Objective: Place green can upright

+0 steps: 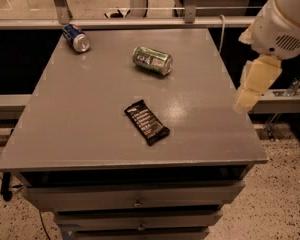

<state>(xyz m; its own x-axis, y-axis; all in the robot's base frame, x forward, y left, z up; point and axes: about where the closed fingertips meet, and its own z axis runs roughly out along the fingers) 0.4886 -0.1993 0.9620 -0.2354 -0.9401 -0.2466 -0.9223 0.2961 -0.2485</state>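
Three things lie on the grey table (pixel 90 129): the small green aluminium can (pixel 152 60) on its side near the back, a blue can (pixel 76 37) (also toppled) far left, a dark wrapped bar (pixel 147 122) mid-table. Beyond the right edge hangs the cream gripper (pixel 255 84), its opening impossible to tell.

Tool (pixel 251 95) right of table (pixel 90 114); central can (pixel 152 60) behind snack bar (pixel 146 122)
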